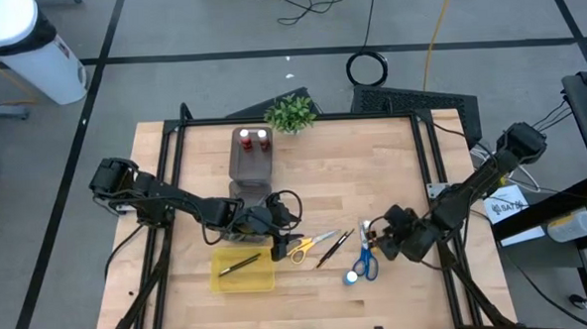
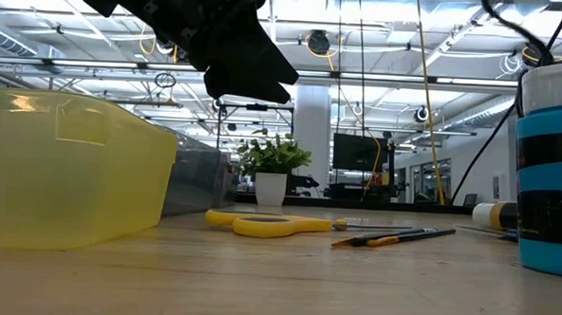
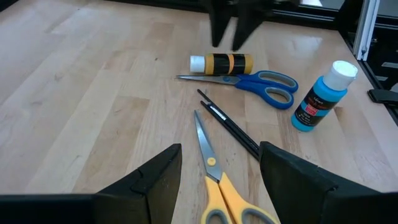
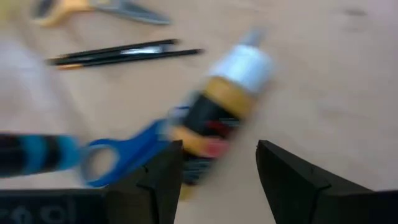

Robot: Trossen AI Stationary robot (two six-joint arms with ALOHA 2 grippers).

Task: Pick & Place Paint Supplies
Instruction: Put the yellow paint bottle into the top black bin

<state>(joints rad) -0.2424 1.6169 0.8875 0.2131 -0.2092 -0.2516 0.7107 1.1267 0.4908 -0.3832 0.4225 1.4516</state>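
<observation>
Right gripper (image 4: pixel 219 168) spread open, empty, just above the lying yellow paint bottle (image 4: pixel 214 112) (blue scissors (image 4: pixel 121 152) beside it), left gripper (image 3: pixel 219 177) open over yellow scissors (image 3: pixel 221 186).

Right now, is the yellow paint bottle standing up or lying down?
Lying down: the yellow paint bottle with a white cap rests on its side beside the blue-handled scissors.

On the desk (image 1: pixel 176 189), a tray (image 1: pixel 244 270) holding a brush (image 1: pixel 238 265) lies at the left, another tray (image 1: pixel 253 158) with two bottles (image 1: pixel 254 137) behind it; scissors (image 1: pixel 310 245), brushes (image 1: pixel 334 248), more scissors (image 1: pixel 367 260) and a standing bottle (image 1: pixel 352 276) lie to its right
</observation>
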